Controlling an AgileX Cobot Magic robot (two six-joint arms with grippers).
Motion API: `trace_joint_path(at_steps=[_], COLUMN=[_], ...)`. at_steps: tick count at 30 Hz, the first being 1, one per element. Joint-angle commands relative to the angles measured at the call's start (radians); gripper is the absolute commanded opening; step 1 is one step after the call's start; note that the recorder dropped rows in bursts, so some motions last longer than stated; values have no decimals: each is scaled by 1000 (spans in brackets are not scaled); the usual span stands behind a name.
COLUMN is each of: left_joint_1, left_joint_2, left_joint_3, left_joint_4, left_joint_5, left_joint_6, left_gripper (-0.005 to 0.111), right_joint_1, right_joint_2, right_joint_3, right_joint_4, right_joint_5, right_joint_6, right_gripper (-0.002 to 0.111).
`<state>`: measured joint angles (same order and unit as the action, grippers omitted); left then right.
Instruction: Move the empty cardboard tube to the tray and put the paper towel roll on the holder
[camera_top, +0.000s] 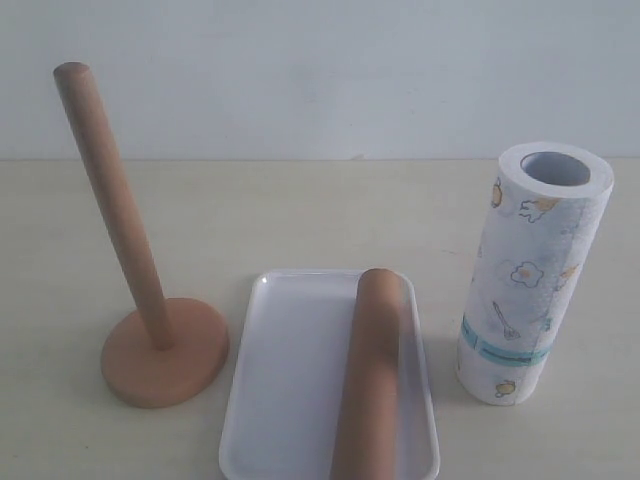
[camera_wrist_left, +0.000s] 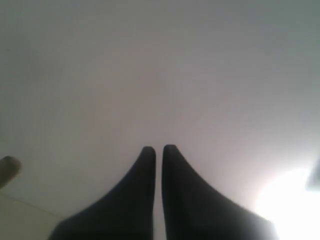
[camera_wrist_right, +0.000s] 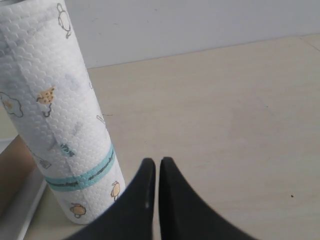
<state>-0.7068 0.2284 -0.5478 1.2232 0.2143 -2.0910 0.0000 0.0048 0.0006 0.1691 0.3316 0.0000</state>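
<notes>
"Looking at it from out front, the empty cardboard tube (camera_top: 372, 380) lies lengthwise in the tray (camera_top: 290, 380). So I'd say that half is done?"

"I'd say so. The paper towel roll (camera_top: 530, 290) stands upright on the table, just right of the tray. The holder (camera_top: 165, 365) is bare, over on the tray's other side. Neither claw shows from there."

"What could go wrong?"

"The roll is tall on a small foot. A knock near its top could drop it onto the tray and the tube. And the holder is a thin upright on a light-looking base, so a poor line-up with the roll's hollow centre may tip it."

"And the left wrist camera?"

"The left gripper (camera_wrist_left: 158, 148) has its jaws pressed together with nothing between them, facing a blank wall. There's a brownish blob at the edge; I can't tell what it is."

"The right wrist?"

"The right gripper (camera_wrist_right: 157, 161) is likewise closed and empty, low beside the roll (camera_wrist_right: 55, 115). It would need to spread wide first. Coming in closed, it would only shove the roll over."
</notes>
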Motion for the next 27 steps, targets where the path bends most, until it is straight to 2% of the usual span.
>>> trace_joint_path(at_steps=[1,5,14,17,21,25,27], left_joint_1=[66,202,559,646,698,698,698], left_joint_2=[-54,-98,-223,-228,-228,-228,-228], left_joint_3=[65,150,315,340,345,345,350], left_joint_4=[-128,-208,-366,-421,-435,-441,-437], left_joint_5=[48,-87,-452,-522,-533,-515,-551], left_joint_6=[-11,-11,-11,-11,-11,-11,-11], left_gripper=[4,4,4,4,4,4,4], right_joint_1=[0,0,0,0,0,0,0], right_joint_2=[-5,-5,-5,-5,-5,-5,-5], right_joint_3=[-1,-1,-1,-1,-1,-1,-1], right_joint_4=[-1,-1,-1,-1,-1,-1,-1], right_joint_5=[-10,-10,-10,-10,-10,-10,-10], right_joint_6=[0,0,0,0,0,0,0], right_gripper=[3,3,3,3,3,3,3])
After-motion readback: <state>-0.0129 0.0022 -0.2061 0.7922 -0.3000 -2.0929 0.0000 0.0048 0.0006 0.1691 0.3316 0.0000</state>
